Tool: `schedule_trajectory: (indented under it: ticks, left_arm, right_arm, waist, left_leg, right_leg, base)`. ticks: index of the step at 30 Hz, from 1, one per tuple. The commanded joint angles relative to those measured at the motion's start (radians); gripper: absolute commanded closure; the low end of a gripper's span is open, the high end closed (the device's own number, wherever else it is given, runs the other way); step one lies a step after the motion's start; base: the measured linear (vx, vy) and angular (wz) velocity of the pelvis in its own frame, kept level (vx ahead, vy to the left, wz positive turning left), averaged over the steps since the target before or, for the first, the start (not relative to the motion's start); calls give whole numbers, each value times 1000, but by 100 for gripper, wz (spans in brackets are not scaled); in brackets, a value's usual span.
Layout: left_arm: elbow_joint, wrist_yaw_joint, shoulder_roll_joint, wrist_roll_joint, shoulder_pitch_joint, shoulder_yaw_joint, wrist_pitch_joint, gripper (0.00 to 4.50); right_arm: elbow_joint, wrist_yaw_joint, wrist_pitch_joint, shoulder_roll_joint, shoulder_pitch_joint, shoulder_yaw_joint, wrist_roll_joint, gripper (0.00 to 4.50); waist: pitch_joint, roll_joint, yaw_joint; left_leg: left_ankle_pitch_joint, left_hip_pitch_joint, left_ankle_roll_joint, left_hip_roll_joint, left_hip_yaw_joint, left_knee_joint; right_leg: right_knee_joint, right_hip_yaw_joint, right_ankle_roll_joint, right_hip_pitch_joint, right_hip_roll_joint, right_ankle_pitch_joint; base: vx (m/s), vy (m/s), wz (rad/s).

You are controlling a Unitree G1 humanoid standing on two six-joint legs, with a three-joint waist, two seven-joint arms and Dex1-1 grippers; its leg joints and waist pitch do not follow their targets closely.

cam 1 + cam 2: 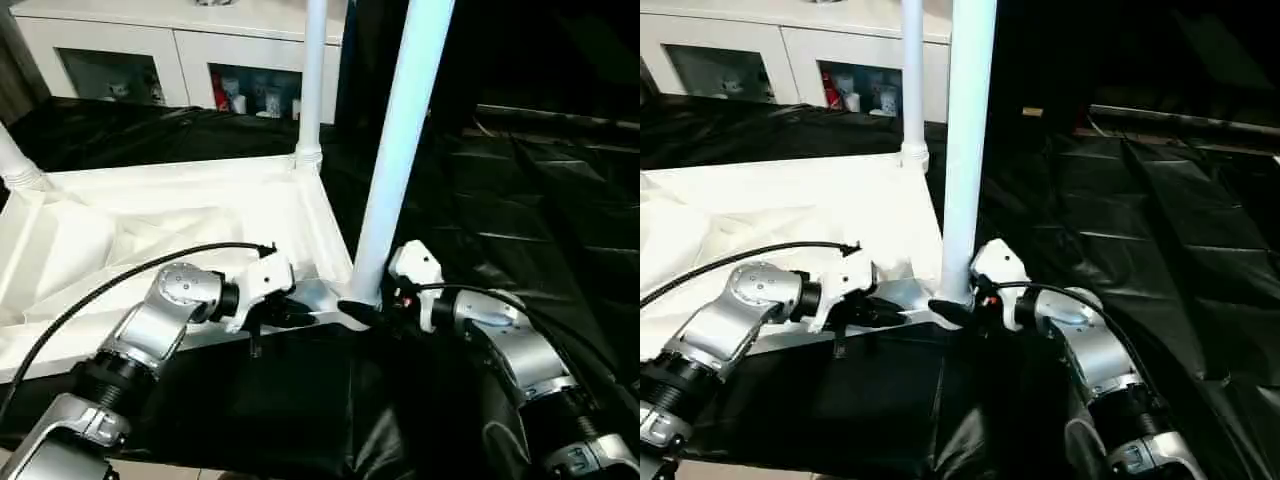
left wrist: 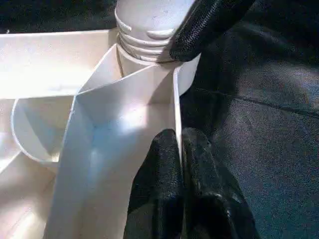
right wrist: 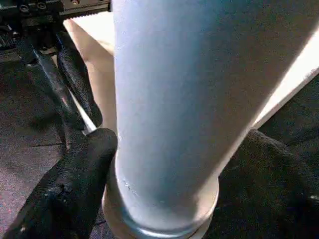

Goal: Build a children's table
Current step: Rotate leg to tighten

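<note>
So, progress check, biggest stuff first. The black-covered table [image 1: 520, 200] takes up the whole workspace, with a white cabinet [image 1: 180, 60] behind it at about 11 o'clock. Lying upside down on the cover is the children's table top [image 1: 150, 235], rim up, sitting around 9 to 10 o'clock from the middle of the head view.

Legs next. I count three standing up out of corner sockets: the near leg [image 1: 400, 140] at the corner closest to the robot, a far leg [image 1: 312, 80] at 12 o'clock, and a bit of another leg [image 1: 15, 160] poking in at the 9 o'clock edge. The fourth corner is out of frame, so I can't say whether that one's in. My guess is we're at least three quarters through, with the near leg possibly being seated or twisted home right now. In the left wrist view its ribbed base [image 2: 144, 30] looks down in the socket, but I can't tell if it's fully snug.

Tools last. The left tool [image 2: 180, 149] is pinched closed on the thin rim wall [image 2: 176, 99] of the top, just beside that corner, probably steadying it. The right tool [image 3: 164, 199] has its fingers [image 3: 75, 169] spread around the near leg's bottom end, gripping it from both sides just above the socket.

After that: check the fourth leg, then flip the thing upright.
</note>
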Motion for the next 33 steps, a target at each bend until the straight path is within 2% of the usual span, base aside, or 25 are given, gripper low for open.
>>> schedule_trajectory:
  ticks: [1,6,11,14,15,17,18,19,20,21,22,25,26,28,29,30,31,33]
  left_arm:
    - [17,-20,-3,5,6,-14,-14,450]
    - [15,-20,-3,4,12,-11,-12,450]
    - [23,2,-12,11,17,-11,-8,450]
    - [74,106,-69,36,2,-1,-3,450]
    - [85,124,-81,38,-3,1,-2,450]
    - [138,204,-132,67,-31,-3,-13,450]
    - [155,240,-157,81,-45,-9,-10,450]
    - [169,278,-183,94,-58,-13,-5,450]
    - [177,301,-199,100,-65,-14,1,450]
    - [187,322,-216,107,-75,-17,9,450]
    - [190,330,-223,110,-78,-18,12,450]
    - [238,443,-302,155,-120,-27,22,450]
    - [250,456,-313,165,-128,-27,18,450]
    - [260,462,-320,172,-134,-27,14,450]
    - [262,463,-321,173,-135,-26,12,450]
    - [262,453,-320,174,-135,-24,11,450]
    - [255,430,-312,170,-130,-21,11,450]
    - [254,420,-307,166,-128,-17,12,450]
  right_arm:
    - [11,-3,-7,-7,0,-7,-2,108]
    - [13,-6,-10,2,8,-9,0,152]
    - [26,-43,3,24,14,-24,1,174]
    - [66,-164,23,86,31,-55,-2,178]
    - [72,-189,27,98,34,-60,-4,179]
    - [112,-331,34,162,34,-81,-30,180]
    - [133,-405,40,194,23,-96,-39,180]
    - [154,-483,45,225,11,-115,-48,180]
    - [166,-530,48,243,3,-127,-53,181]
    - [178,-569,54,261,-8,-139,-54,181]
    - [183,-582,55,267,-11,-142,-55,181]
    - [224,-710,50,322,-52,-138,-106,181]
    - [227,-720,42,330,-56,-130,-117,181]
    - [229,-725,36,336,-57,-125,-124,181]
    - [227,-719,37,336,-56,-120,-128,181]
    - [216,-693,34,332,-52,-102,-139,181]
    - [203,-647,11,325,-47,-94,-134,181]
    - [199,-629,-8,321,-48,-99,-121,125]
  waist:
    - [-54,-2,-3]
    - [-54,-2,-3]
    - [-52,-2,-4]
    - [-48,0,-7]
    - [-46,2,-8]
    - [-47,5,-11]
    - [-47,2,-11]
    - [-50,10,-12]
    - [-49,9,-14]
    - [-50,6,-14]
    - [-52,10,-13]
    - [-53,12,-12]
    - [-54,12,-10]
    - [-58,13,-6]
    - [-58,13,-6]
    - [-62,11,-5]
    - [-63,11,-5]
    - [-63,12,-5]
  left_leg:
    - [-120,7,38,83,-29,-85]
    - [-127,7,36,83,-30,-86]
    - [-142,8,30,83,-30,-88]
    - [-168,10,15,83,-31,-92]
    - [-195,16,1,83,-30,-94]
    - [-220,16,-19,83,-34,-98]
    - [-231,19,-26,83,-34,-98]
    - [-223,20,-33,83,-35,-100]
    - [-223,20,-35,83,-34,-100]
    - [-216,16,-34,80,-35,-99]
    - [-210,15,-32,80,-35,-99]
    - [-198,19,-26,80,-31,-98]
    - [-190,19,-25,80,-31,-97]
    - [-157,20,-10,81,-27,-94]
    - [-157,20,-10,81,-27,-94]
    - [-109,9,11,79,-28,-94]
    - [-94,7,23,79,-28,-92]
    - [-95,7,33,80,-28,-92]
  right_leg:
    - [-88,60,-248,31,-104,-102]
    - [-88,61,-248,31,-104,-108]
    - [-91,61,-246,29,-104,-127]
    - [-98,63,-239,26,-104,-178]
    - [-105,64,-230,22,-104,-225]
    - [-108,65,-216,21,-105,-271]
    - [-110,66,-207,20,-106,-288]
    - [-109,67,-203,19,-107,-277]
    - [-109,67,-202,16,-104,-270]
    - [-109,67,-198,23,-106,-270]
    - [-108,67,-195,23,-108,-268]
    - [-111,68,-193,19,-104,-231]
    - [-111,68,-191,19,-104,-222]
    - [-105,67,-195,21,-103,-144]
    - [-105,67,-195,21,-103,-144]
    - [-97,64,-198,33,-104,-76]
    - [-95,62,-200,33,-104,-46]
    - [-95,61,-204,34,-104,-42]
  base:
    - [0,0,0]
    - [0,0,0]
    - [0,0,0]
    - [0,0,0]
    - [0,0,0]
    - [0,0,0]
    - [0,0,0]
    - [0,0,0]
    - [0,0,0]
    - [0,0,0]
    - [0,0,0]
    - [0,0,0]
    - [0,0,0]
    - [0,0,0]
    - [0,0,0]
    - [0,0,0]
    - [0,0,0]
    - [0,0,0]
